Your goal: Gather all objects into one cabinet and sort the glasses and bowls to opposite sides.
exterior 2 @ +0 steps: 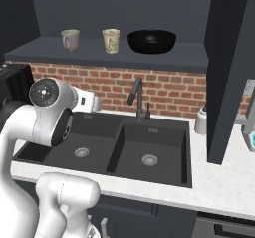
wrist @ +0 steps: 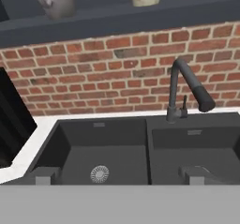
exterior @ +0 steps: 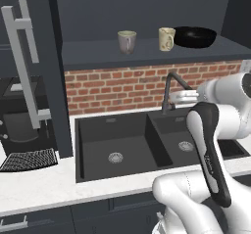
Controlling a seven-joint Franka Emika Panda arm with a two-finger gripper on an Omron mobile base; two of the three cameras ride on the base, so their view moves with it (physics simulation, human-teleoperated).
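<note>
The cabinet's dark inner shelf (exterior: 147, 54) carries a pale grey mug (exterior: 127, 41) on the left, a beige patterned mug (exterior: 166, 38) in the middle and the wide black bowl (exterior: 195, 36) on the right. The same row appears in the right base view: grey mug (exterior 2: 70, 40), beige mug (exterior 2: 111, 41), bowl (exterior 2: 152, 41). The cabinet door (exterior: 29, 66) stands swung open, its silver bar handle showing. My gripper (wrist: 117, 176) is open and empty, hanging over the sink well below the shelf and pointing at the brick wall.
A dark double sink (exterior: 117, 145) with a black faucet (exterior: 171, 88) lies under the shelf. A brick backsplash (exterior: 122, 88) runs behind it. A black machine (exterior: 19, 120) stands at the left, and a white bottle (exterior 2: 200, 121) sits right of the sink.
</note>
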